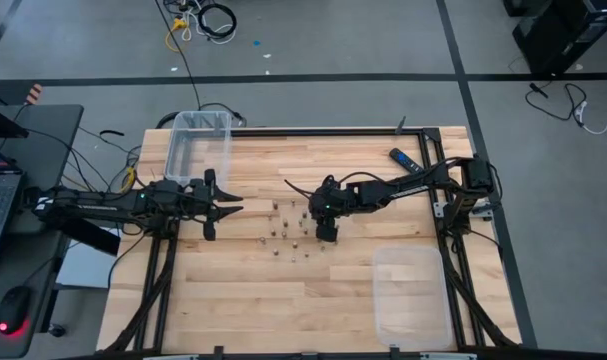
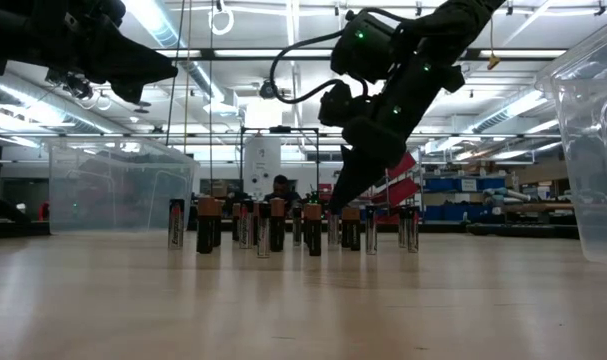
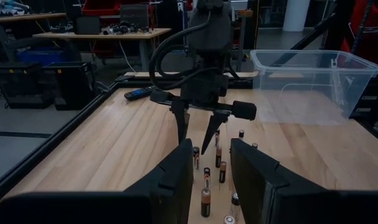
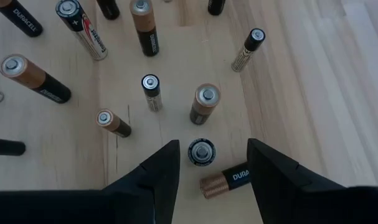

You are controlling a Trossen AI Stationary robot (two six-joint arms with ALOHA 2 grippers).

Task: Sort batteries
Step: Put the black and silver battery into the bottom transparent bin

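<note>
Since the batteries (image 1: 288,226) stand upright mid-table for top-down picks, right gripper (image 4: 204,163) hangs spread over one, apparently empty; left gripper (image 1: 233,208) waits, part-open, holding nothing.

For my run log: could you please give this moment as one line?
task: sort batteries | right gripper: open, above standing cell | left gripper: waiting at cluster's left | bins: no battery seen

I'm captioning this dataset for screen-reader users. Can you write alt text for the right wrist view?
The right gripper, fingers open, points down at a wooden table, straddling one upright battery. A copper-and-black battery lying flat sits beside it, and about ten more batteries stand scattered beyond.
</note>
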